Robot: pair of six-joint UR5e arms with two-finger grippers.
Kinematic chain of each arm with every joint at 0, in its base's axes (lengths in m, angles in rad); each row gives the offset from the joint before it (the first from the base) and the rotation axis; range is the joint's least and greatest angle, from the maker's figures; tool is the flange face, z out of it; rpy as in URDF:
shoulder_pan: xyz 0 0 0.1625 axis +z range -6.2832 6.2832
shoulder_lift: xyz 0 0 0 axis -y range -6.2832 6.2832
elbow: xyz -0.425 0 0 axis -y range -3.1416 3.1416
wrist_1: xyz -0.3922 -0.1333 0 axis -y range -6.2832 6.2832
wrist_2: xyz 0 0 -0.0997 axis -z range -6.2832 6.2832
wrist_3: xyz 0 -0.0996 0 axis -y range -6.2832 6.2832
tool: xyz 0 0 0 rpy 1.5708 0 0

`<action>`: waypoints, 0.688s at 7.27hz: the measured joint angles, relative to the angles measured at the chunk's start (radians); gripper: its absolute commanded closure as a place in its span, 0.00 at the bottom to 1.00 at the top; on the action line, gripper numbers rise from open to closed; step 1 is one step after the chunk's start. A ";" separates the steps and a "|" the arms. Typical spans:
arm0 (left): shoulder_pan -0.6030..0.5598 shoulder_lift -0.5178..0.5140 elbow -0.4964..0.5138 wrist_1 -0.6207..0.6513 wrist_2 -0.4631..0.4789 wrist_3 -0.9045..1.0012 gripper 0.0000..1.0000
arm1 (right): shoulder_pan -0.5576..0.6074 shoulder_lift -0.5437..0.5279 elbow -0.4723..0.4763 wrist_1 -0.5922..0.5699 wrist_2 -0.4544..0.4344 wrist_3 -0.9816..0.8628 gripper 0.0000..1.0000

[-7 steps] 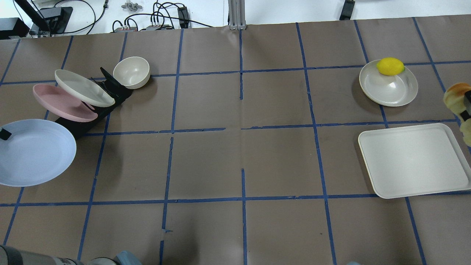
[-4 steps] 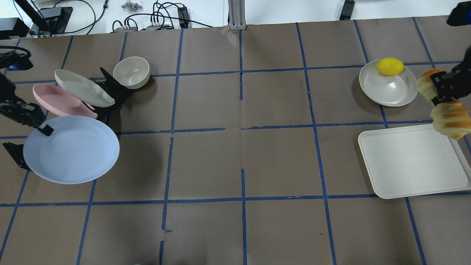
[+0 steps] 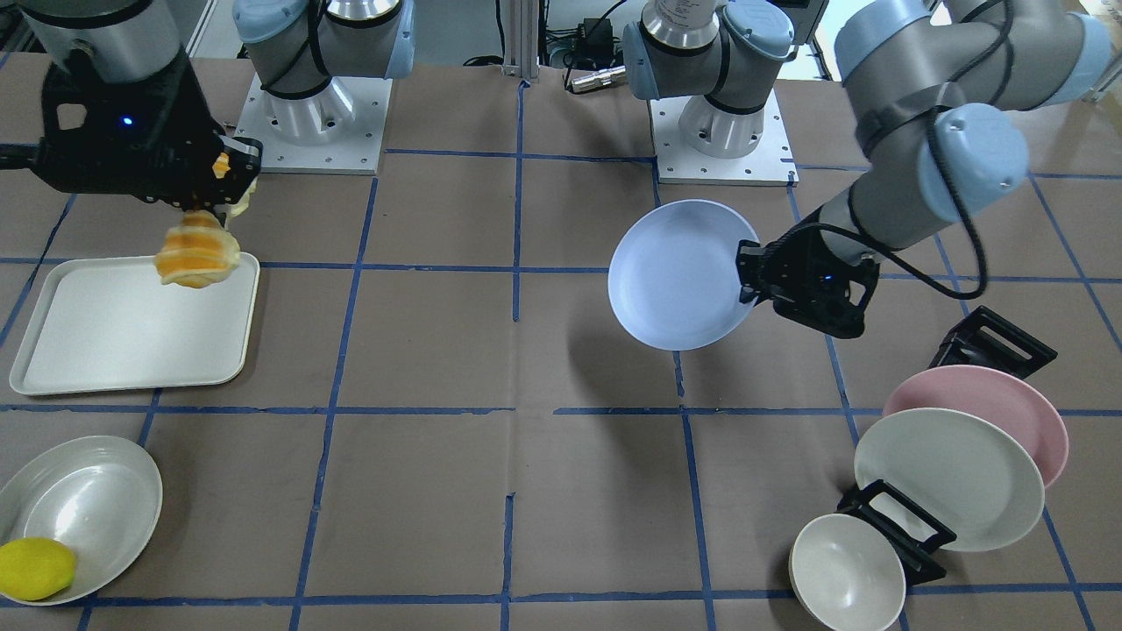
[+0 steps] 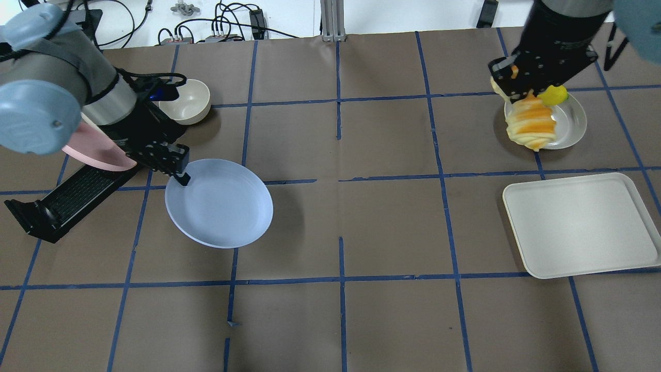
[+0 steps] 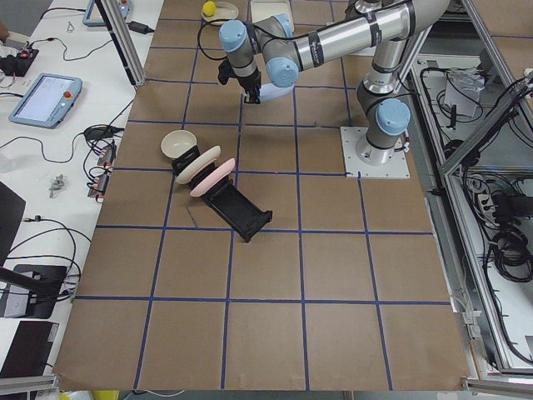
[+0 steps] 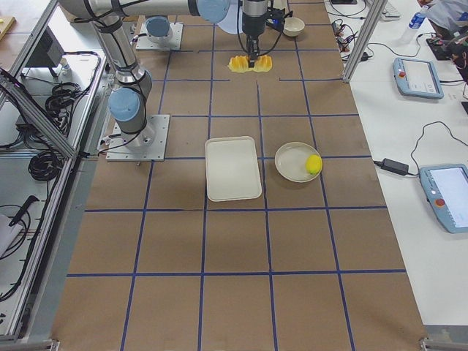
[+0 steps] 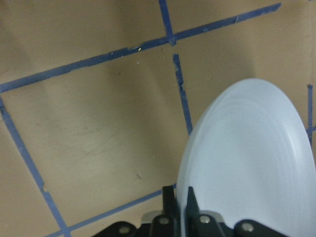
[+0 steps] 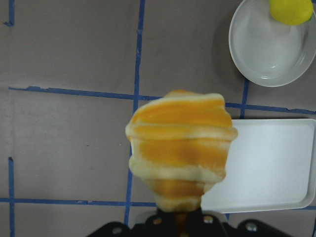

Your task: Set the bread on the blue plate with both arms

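Overhead exterior shows both arms mid-carry, well apart. The left arm's fingers (image 4: pixel 181 177) are pinched on the rim of the blue plate (image 4: pixel 219 204), holding it roughly level above the table (image 4: pixel 361 232), left of centre. The right arm's fingers (image 3: pixel 248 166) are clamped on the middle of the bread (image 4: pixel 532 124), which hangs high over the right side. I'd call this the bringing-together step: next the bread must cross and come down over the plate's middle before release. A cream tray (image 4: pixel 578 227), a white dish (image 4: pixel 570 126) with a lemon (image 4: pixel 556 95), and the rack (image 4: pixel 77 194) with a pink plate (image 4: pixel 98 150) and a bowl (image 4: pixel 186 106) lie off to the sides of that path.
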 measured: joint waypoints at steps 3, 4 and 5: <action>-0.130 -0.077 -0.024 0.151 -0.104 -0.150 0.86 | 0.067 0.064 -0.065 0.032 -0.001 0.087 0.96; -0.158 -0.130 -0.024 0.228 -0.148 -0.186 0.86 | 0.070 0.068 -0.065 0.033 0.003 0.092 0.96; -0.190 -0.188 -0.022 0.315 -0.175 -0.230 0.86 | 0.071 0.069 -0.063 0.031 0.005 0.094 0.96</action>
